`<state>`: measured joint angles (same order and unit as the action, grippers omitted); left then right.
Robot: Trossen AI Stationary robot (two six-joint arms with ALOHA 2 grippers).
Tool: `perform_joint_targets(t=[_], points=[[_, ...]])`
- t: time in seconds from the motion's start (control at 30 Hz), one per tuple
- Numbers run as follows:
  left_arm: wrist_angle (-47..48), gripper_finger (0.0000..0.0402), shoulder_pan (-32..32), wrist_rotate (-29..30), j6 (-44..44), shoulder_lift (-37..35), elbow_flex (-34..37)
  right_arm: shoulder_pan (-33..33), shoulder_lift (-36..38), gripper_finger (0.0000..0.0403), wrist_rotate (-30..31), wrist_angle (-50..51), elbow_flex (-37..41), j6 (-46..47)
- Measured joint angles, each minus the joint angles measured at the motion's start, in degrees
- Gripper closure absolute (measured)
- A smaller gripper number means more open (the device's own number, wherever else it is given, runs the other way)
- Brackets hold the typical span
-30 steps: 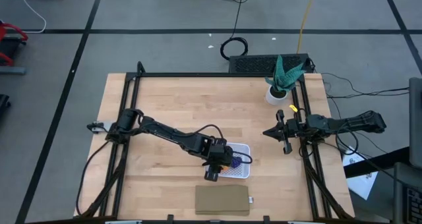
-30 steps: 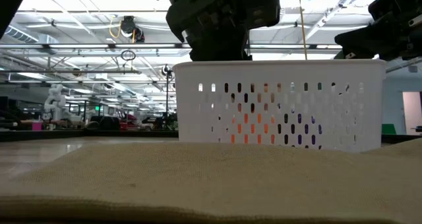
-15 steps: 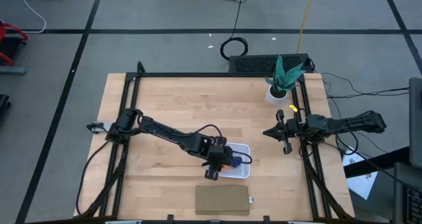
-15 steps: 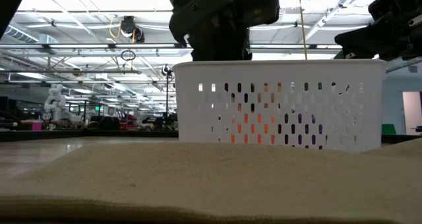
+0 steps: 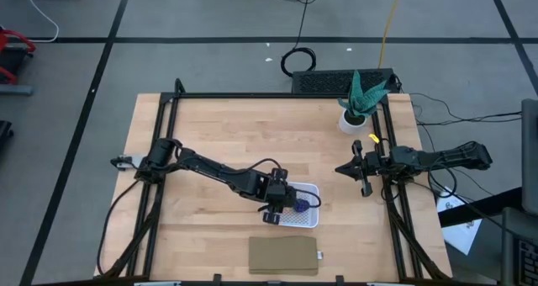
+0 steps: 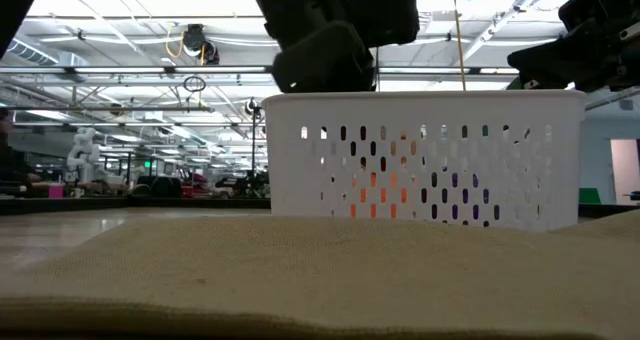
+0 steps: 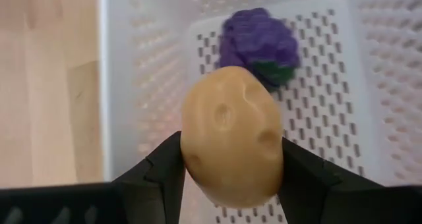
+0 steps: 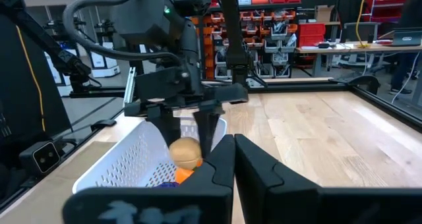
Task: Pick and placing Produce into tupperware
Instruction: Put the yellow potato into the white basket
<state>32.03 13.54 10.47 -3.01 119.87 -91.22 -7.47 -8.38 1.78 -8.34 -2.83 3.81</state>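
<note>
My left gripper (image 5: 276, 204) hovers over the left part of the white tupperware (image 5: 317, 207), shut on the tan-brown oval piece (image 7: 231, 145). The dark purple lumpy piece (image 7: 258, 46) lies on the tupperware's mesh bottom (image 7: 330, 105). The round orange piece (image 6: 371, 191) shows through the holes in the wall and also lies inside (image 8: 183, 174). My right gripper (image 5: 354, 170) waits shut near the table's right edge, touching nothing. My left gripper pinches the tan-brown oval piece across its middle (image 7: 191, 151), one finger (image 7: 161, 171) on each side. The fingers come from above, pointing down. The piece (image 8: 185, 151) sits at their free ends, lifted clear above the tupperware's bottom.
A flat brown cardboard-coloured rectangle (image 5: 284, 256) lies by the near edge, just in front of the tupperware, and fills the low view's foreground (image 6: 300, 270). A green potted plant (image 5: 361, 101) stands at the far right corner. Bare wood spreads over the far and left parts.
My left gripper has tipped and turned a little above the tupperware's left side, still shut on the tan-brown piece. The purple and orange pieces have stayed where they were.
</note>
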Motion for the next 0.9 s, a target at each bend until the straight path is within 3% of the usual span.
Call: perform_joint_targets(t=[0.63, 0.9], points=[[2.3, 0.0222, -0.2, -0.5, 1.5, -0.2, -0.3, 0.0, 0.0, 0.0403, 0.0, 0.0, 0.0, 0.0], [10.7, 0.0222, 0.9, -4.1, 2.2, -0.3, -6.0, 0.0, 0.0, 0.0403, 0.0, 0.0, 0.0, 0.0]])
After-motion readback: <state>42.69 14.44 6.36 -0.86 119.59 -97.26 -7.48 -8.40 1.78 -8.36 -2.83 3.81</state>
